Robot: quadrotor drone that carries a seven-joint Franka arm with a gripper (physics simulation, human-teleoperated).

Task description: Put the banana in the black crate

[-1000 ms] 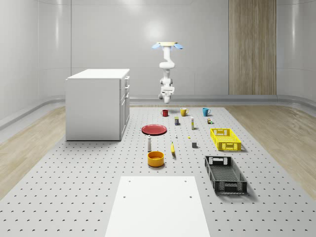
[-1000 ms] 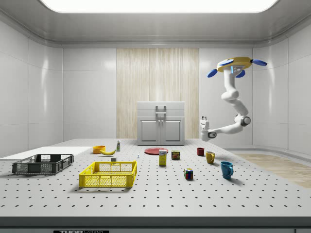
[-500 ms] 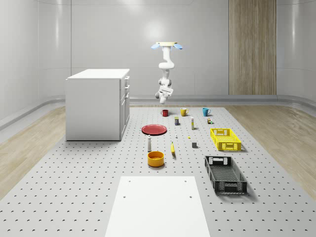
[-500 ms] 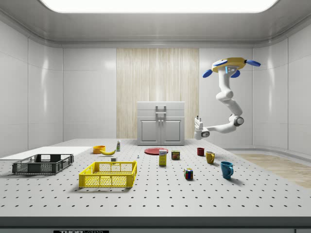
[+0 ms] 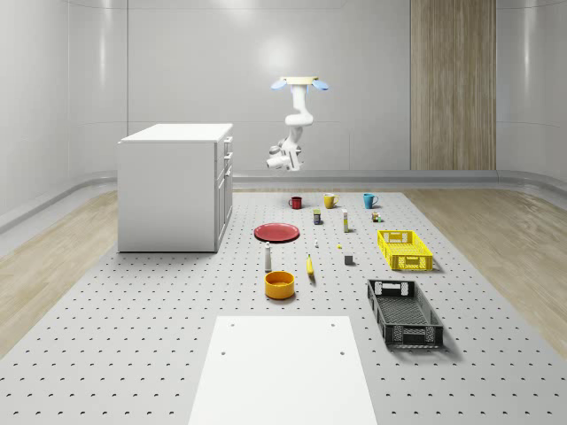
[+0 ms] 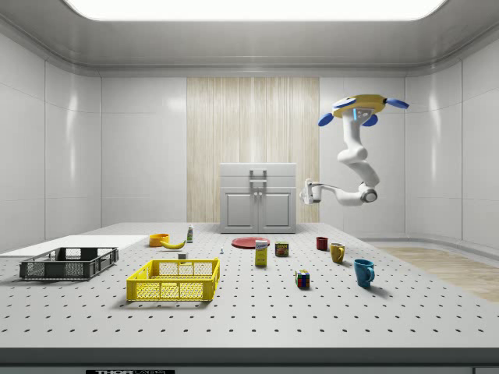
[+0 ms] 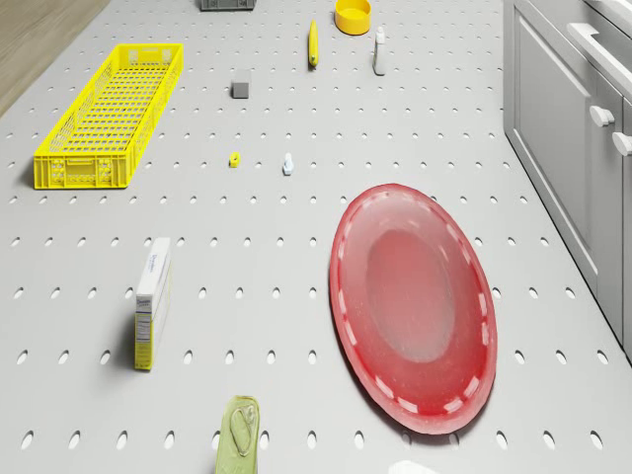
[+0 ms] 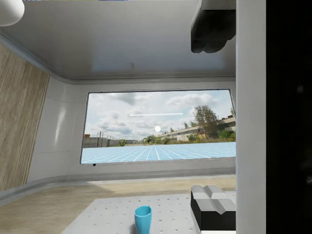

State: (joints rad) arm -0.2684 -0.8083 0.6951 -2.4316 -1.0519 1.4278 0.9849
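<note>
One drone hovers high over the far end of the perforated worktop, above the red mug. Its arm is bent so the claw juts level at nine o'clock from the elbow in the side view, well clear of everything. In the wrist view the claw's fingers stand wide apart, holding nothing. The banana lies on the worktop just beside the orange bowl, at the bowl's two o'clock in the whole-scene view. The black crate sits well apart, at the banana's four o'clock.
</note>
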